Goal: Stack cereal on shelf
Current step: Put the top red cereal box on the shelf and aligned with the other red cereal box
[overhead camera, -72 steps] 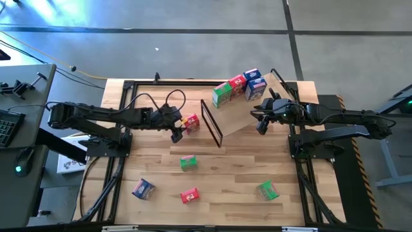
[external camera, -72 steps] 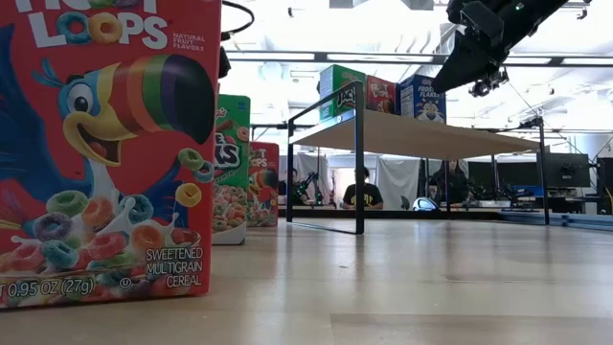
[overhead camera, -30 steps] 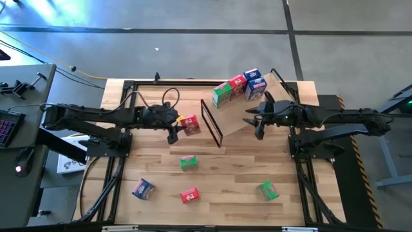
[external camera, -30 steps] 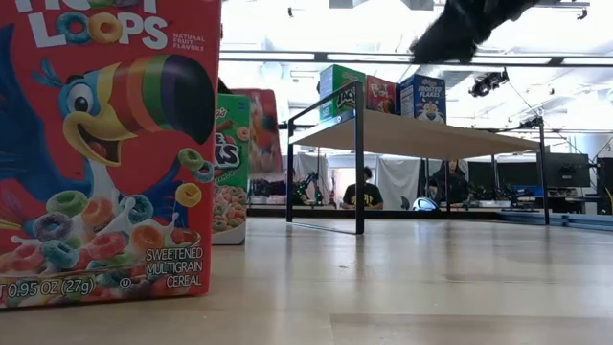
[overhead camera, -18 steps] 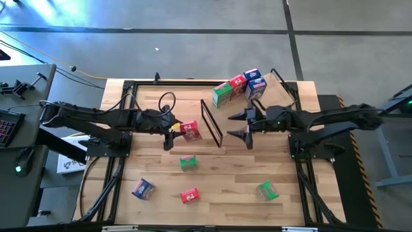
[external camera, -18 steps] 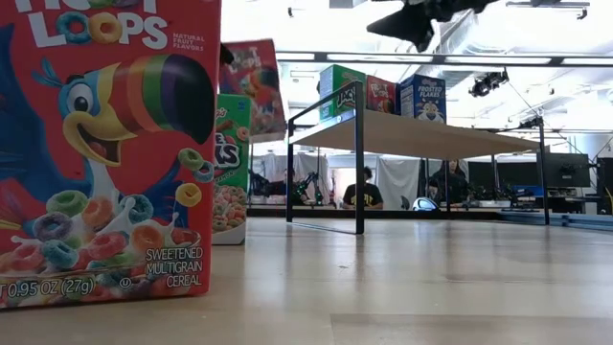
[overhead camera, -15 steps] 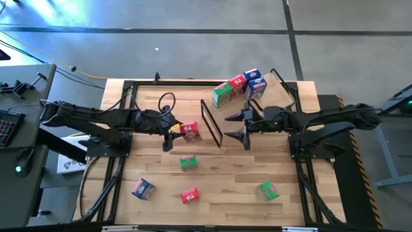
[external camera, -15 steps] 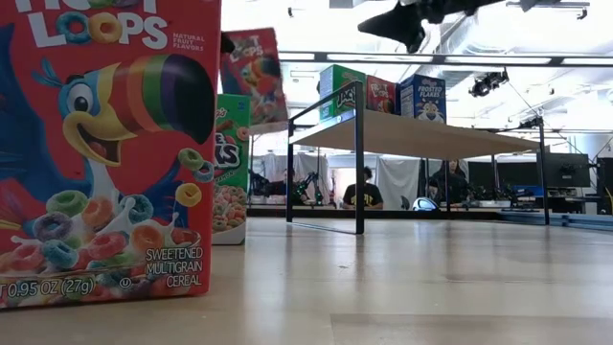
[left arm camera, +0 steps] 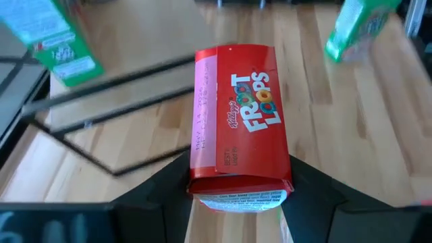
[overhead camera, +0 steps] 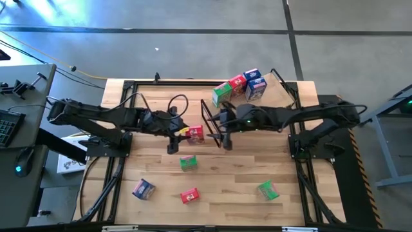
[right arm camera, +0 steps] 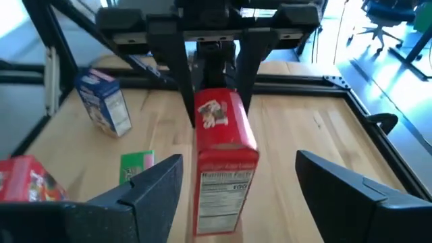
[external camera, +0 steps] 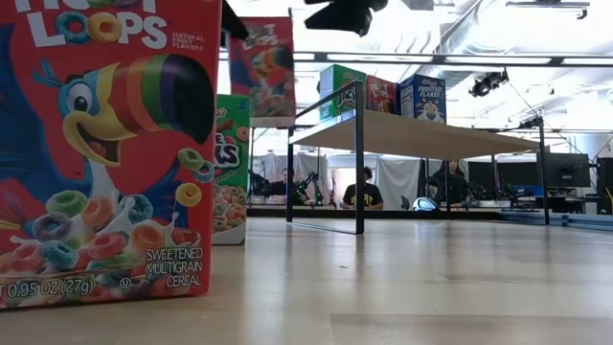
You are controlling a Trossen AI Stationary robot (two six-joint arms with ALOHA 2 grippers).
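Observation:
My left gripper (overhead camera: 187,134) is shut on a red Froot Loops box (overhead camera: 196,134), held in the air just left of the shelf's black wire frame (overhead camera: 211,122). The box also shows in the left wrist view (left arm camera: 239,121) and the low view (external camera: 261,67). My right gripper (overhead camera: 221,131) is open; its fingers (right arm camera: 155,185) stand just short of the red box (right arm camera: 219,162), pointing at it. The wooden shelf board (overhead camera: 257,116) carries a green (overhead camera: 222,95), a red (overhead camera: 237,85) and two blue boxes (overhead camera: 255,84). My left gripper pinches the red box between its two fingers at the end nearest its wrist (left arm camera: 237,183), one finger on each side. It comes from the table's left. The box sticks out beyond the fingers toward my right gripper, lifted clear of the table.
Loose boxes stand on the table: green (overhead camera: 188,163), blue (overhead camera: 143,189), red (overhead camera: 189,195) close to the low camera (external camera: 105,144), and green (overhead camera: 268,189) at the near right. The wire frame's upright loop stands between the two arms. People sit in the room behind.
My left gripper has risen with the red box. My right gripper has moved from above the shelf board toward the table's left, and its fingers now stand just short of the box.

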